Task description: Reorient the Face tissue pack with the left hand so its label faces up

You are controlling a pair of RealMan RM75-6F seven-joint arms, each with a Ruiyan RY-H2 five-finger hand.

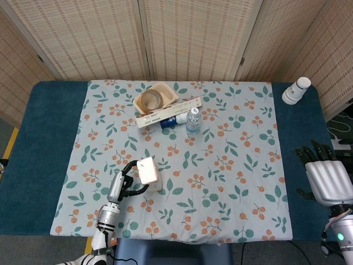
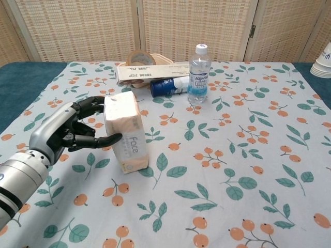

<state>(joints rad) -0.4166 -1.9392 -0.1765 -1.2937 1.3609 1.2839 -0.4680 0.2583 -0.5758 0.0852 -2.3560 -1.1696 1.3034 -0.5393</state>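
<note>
The Face tissue pack [image 2: 125, 132] is a pale peach soft pack standing on a narrow edge on the floral cloth, its "Face" label on the side turned right toward the camera. From above, the tissue pack [image 1: 148, 172] sits at the front left of the table. My left hand [image 2: 70, 132] grips it from the left, fingers wrapped over its top corner and thumb across its front face. That left hand [image 1: 123, 185] lies just left of the pack. My right hand [image 1: 326, 178] hovers by the table's right edge, fingers apart, holding nothing.
At the back centre are a water bottle [image 2: 198, 74], a blue can [image 2: 168, 86] lying on its side, a long flat box [image 2: 151, 71], and a tape roll in a tan tray [image 1: 154, 99]. A stack of paper cups [image 1: 296, 90] stands at the back right.
</note>
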